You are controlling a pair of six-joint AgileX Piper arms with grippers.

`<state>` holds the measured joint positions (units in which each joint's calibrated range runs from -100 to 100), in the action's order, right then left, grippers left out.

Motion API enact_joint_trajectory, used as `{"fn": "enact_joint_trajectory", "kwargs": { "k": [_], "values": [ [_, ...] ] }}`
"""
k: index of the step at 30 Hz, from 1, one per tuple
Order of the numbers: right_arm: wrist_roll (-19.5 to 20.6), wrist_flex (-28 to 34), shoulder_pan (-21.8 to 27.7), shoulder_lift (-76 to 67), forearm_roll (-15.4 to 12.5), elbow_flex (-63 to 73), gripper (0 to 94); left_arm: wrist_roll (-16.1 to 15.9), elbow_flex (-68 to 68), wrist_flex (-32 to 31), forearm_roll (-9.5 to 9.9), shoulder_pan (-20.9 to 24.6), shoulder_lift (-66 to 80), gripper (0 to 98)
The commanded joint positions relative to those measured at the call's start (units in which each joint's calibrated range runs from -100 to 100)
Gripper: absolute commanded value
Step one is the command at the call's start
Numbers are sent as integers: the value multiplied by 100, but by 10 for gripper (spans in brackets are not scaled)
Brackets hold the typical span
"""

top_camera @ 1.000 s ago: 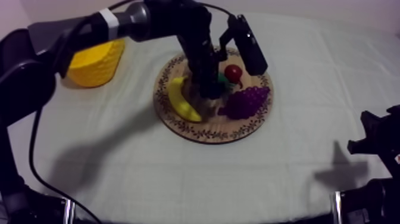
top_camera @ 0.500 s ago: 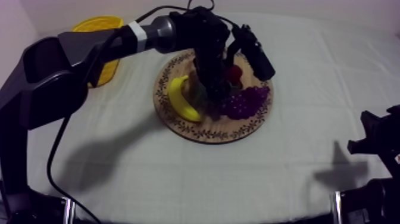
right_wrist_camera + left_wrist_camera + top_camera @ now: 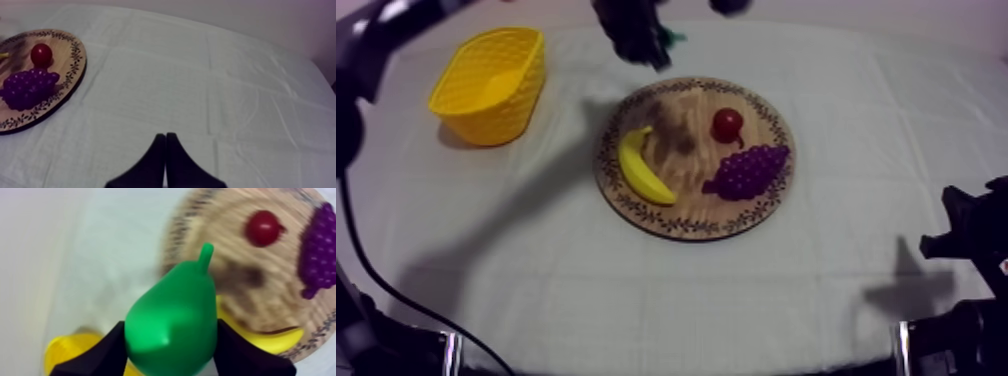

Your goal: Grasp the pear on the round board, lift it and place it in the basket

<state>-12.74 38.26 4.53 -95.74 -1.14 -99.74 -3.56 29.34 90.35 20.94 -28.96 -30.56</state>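
We hold the pear [image 3: 172, 318] pinched in our left end effector [image 3: 171, 355], clear of the wooden board [image 3: 686, 203] and above its far edge. The carry from the board to the yellow basket [image 3: 496, 120] and the release are left. Our right end effector [image 3: 165, 162], pressed together, sits well apart from the board.

I can read no writing, number, brand or sign on anything here. The nearest thing to a marking is the leaf pattern round the rim of the wooden board [image 3: 66, 61], off to the side beyond the tips of my right gripper [image 3: 165, 136]. It is ornament, not letters.
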Motion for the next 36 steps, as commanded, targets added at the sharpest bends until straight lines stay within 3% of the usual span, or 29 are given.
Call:
{"fn": "enact_joint_trajectory", "kwargs": {
  "k": [1, 8, 15, 21, 27, 32, 36],
  "values": [
    [1, -3, -1, -2, 0, -4, 3, -37, -82, 8, 30, 359, 555, 486],
    [1, -3, -1, -2, 0, -4, 3, -156, -835, -362, 51, 1323, 1024, 486],
    [1, -3, -1, -2, 0, -4, 3, -186, -1906, -1451, -128, 2047, 947, 502],
    [2, -3, -1, -2, 0, -4, 3, -92, -2790, -2493, -232, 2267, 639, 518],
    [2, -3, -1, -2, 0, -4, 3, -91, -3063, -2938, -389, 2342, 240, 567],
    [1, -3, -1, -2, 0, -4, 3, -189, -3058, -3170, -601, 2401, 72, 647],
    [1, -3, -1, -2, 0, -4, 3, -447, -2914, -3184, -944, 2509, 124, 733]
  ]
}}
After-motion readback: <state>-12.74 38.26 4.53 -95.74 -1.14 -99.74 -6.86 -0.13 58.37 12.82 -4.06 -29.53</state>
